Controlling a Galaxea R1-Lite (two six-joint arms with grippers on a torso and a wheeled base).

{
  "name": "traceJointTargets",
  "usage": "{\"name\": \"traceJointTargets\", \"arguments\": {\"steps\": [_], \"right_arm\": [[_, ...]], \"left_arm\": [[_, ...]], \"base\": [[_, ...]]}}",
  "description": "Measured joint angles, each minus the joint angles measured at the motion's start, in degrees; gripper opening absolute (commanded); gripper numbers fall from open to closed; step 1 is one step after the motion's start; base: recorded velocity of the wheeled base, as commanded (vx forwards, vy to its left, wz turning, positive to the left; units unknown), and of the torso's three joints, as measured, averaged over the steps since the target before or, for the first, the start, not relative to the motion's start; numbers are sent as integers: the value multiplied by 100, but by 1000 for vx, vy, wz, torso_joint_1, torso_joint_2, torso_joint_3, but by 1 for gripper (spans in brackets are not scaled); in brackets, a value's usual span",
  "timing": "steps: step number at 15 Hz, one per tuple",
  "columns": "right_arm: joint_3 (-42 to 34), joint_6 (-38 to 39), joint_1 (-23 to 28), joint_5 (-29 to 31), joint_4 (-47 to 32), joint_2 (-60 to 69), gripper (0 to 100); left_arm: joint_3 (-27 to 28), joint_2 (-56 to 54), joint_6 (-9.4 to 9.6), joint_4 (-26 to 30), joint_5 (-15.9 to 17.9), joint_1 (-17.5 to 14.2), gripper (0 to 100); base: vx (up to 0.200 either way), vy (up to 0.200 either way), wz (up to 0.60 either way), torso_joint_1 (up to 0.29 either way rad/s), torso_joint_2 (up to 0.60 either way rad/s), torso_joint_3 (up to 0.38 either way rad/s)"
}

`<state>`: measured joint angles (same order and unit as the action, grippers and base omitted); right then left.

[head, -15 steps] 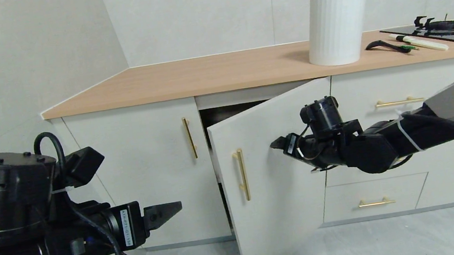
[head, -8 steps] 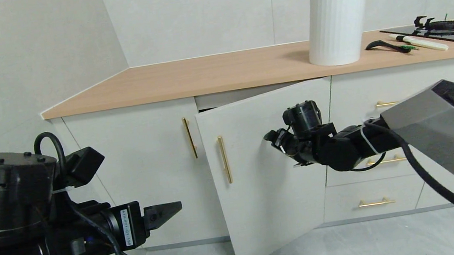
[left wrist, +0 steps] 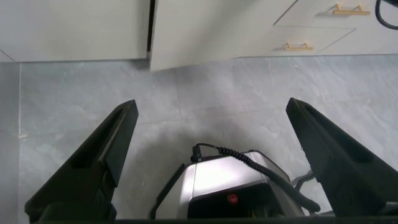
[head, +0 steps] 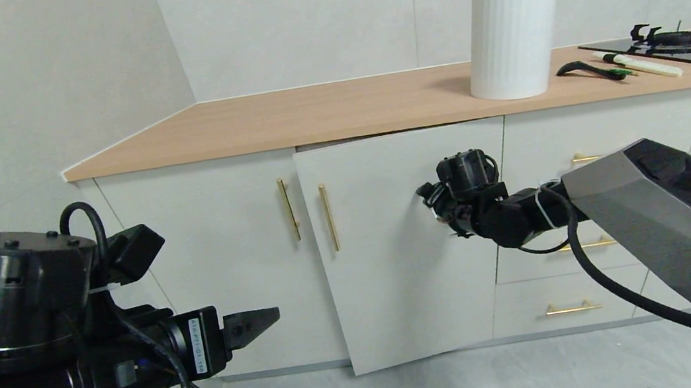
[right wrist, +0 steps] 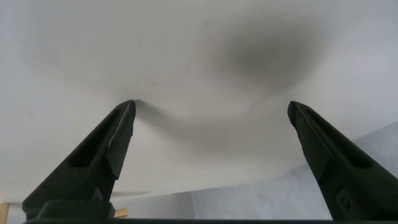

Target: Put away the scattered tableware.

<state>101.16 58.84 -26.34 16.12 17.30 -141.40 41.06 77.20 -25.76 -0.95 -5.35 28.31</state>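
Observation:
The white cabinet door (head: 393, 248) with a gold handle (head: 328, 217) stands almost flush with the cabinet front, its lower edge still slightly out. My right gripper (head: 427, 195) rests against the door's face; in the right wrist view it (right wrist: 211, 106) is open, with the white door panel (right wrist: 199, 68) close before its fingers. My left gripper (head: 255, 322) hangs low at the left, away from the cabinets. It (left wrist: 211, 109) is open and empty over the grey floor (left wrist: 205, 106). On the counter lie a black utensil (head: 589, 69) and a white and green utensil (head: 636, 65).
A tall white ribbed container (head: 513, 38) stands on the wooden counter (head: 308, 115). A black hob (head: 679, 40) is at the far right. Drawers with gold handles (head: 573, 307) sit right of the door, another door (head: 221, 264) to its left. Walls close the left corner.
My right arm has pushed the cabinet door from well ajar to nearly shut, and the dark gap is gone. The left arm has barely shifted.

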Motion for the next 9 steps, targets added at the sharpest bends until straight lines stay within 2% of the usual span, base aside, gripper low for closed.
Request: {"name": "traceJointTargets", "arguments": {"steps": [9], "right_arm": [[386, -2, 157, 191, -30, -325, 100]], "left_arm": [[0, 35, -5, 0, 0, -2, 100]], "base": [[0, 0, 0, 0, 0, 0]]}}
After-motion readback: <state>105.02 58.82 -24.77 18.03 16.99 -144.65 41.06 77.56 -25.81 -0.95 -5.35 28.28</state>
